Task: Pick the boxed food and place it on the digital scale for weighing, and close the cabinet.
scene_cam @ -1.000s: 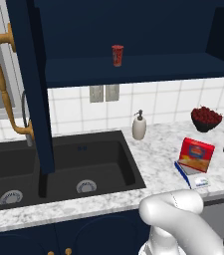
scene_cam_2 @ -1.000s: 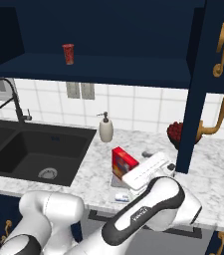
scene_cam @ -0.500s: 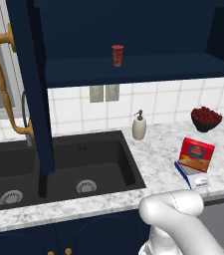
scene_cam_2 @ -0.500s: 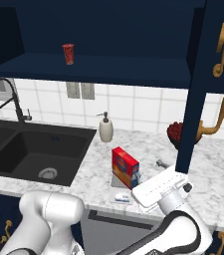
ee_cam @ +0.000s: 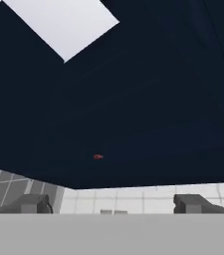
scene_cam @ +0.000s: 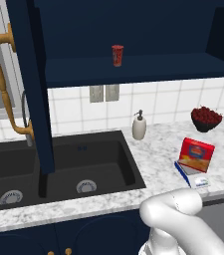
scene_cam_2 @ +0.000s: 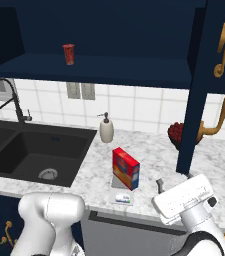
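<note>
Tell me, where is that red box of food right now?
The boxed food stands on the digital scale on the marble counter, right of the sink and in front of the soap dispenser.

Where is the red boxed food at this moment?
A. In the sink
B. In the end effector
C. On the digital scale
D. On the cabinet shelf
C: the boxed food stands on the digital scale on the marble counter; the shelf holds a small red cup.
</note>
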Controlling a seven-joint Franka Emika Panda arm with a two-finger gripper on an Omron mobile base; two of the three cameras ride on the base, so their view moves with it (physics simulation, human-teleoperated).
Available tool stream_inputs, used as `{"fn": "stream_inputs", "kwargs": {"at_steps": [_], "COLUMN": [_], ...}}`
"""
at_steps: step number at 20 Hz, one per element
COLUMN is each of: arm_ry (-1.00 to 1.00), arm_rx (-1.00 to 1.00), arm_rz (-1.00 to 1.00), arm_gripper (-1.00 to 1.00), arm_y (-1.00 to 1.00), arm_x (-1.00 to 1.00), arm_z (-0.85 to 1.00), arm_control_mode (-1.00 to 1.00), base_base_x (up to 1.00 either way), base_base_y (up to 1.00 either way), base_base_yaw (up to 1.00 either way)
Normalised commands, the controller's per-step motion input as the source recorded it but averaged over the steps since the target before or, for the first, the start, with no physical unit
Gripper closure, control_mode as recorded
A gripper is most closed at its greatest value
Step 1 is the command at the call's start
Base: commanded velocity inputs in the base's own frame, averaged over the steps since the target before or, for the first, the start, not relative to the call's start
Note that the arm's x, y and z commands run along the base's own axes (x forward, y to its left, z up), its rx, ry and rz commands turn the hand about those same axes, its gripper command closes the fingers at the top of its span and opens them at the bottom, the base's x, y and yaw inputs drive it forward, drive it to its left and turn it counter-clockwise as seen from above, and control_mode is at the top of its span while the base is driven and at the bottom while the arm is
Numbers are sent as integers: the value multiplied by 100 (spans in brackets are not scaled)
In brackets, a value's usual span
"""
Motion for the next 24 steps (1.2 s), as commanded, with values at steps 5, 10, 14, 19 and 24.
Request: {"fn": "stream_inputs", "kwargs": {"at_steps": [5,10,14,19,24], "arm_ry": [-1,-5,-9,-6,-1], "arm_rx": [5,0,0,0,-6], "arm_rz": [1,1,0,0,0], "arm_gripper": [-100,-100,-100,-100,-100], "arm_y": [-58,-35,-6,-13,19], "arm_x": [-31,-66,-28,-5,-8], "arm_z": [13,68,100,96,99], "arm_control_mode": [-100,-100,-100,-100,-100], "base_base_x": [0,0,0,0,0], "base_base_y": [0,0,0,0,0], "base_base_yaw": [0,0,0,0,0]}}
